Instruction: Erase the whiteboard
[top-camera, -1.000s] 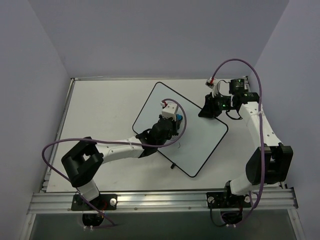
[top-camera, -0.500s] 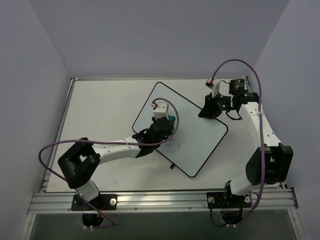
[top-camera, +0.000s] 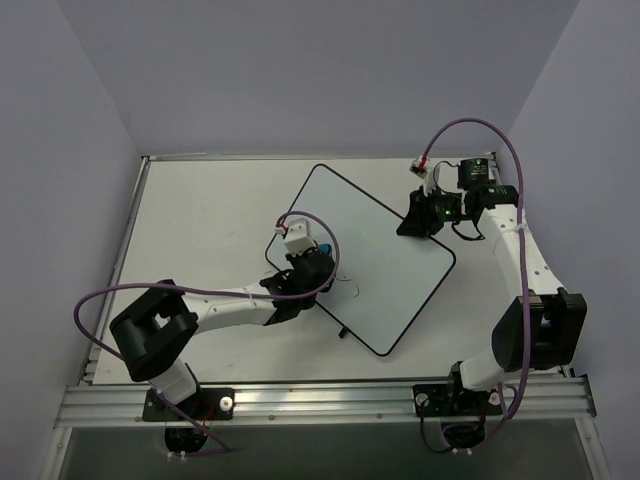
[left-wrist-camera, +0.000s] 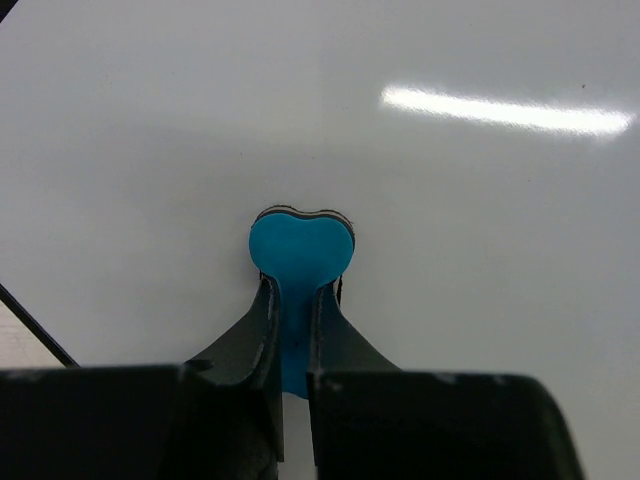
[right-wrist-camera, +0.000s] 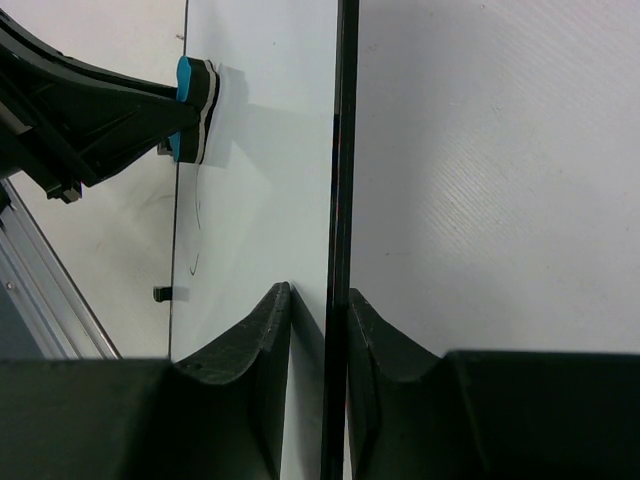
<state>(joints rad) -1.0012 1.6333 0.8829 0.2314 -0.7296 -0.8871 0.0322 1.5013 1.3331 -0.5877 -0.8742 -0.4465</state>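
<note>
**Mia:** Where is the whiteboard (top-camera: 400, 250)?

**Ben:** It lies turned at a slant in the middle of the counter (top-camera: 200, 200). The right claw (right-wrist-camera: 320, 295) is pinched on its thin black rim at the right edge, with one finger on each side. That holds it in place.

**Mia:** And the left claw (left-wrist-camera: 294, 290)?

**Ben:** It is squeezed tight on the blue eraser (left-wrist-camera: 300, 250). The eraser's dark soft side looks pressed on the board, near the left corner.

**Mia:** How should it wipe?

**Ben:** I think it should hold the eraser flat and slide it over to the little scribble (top-camera: 352, 289) close by. It should rub across that more than once. It should not push too hard, or the board might slip out of the right claw.

**Mia:** What can't you see?

**Ben:** From above, the left arm covers some of the board, so more marks could hide under it. The scribble is too small to tell what it is. The left wrist view shows mostly shiny white and a bright streak of light.
</note>
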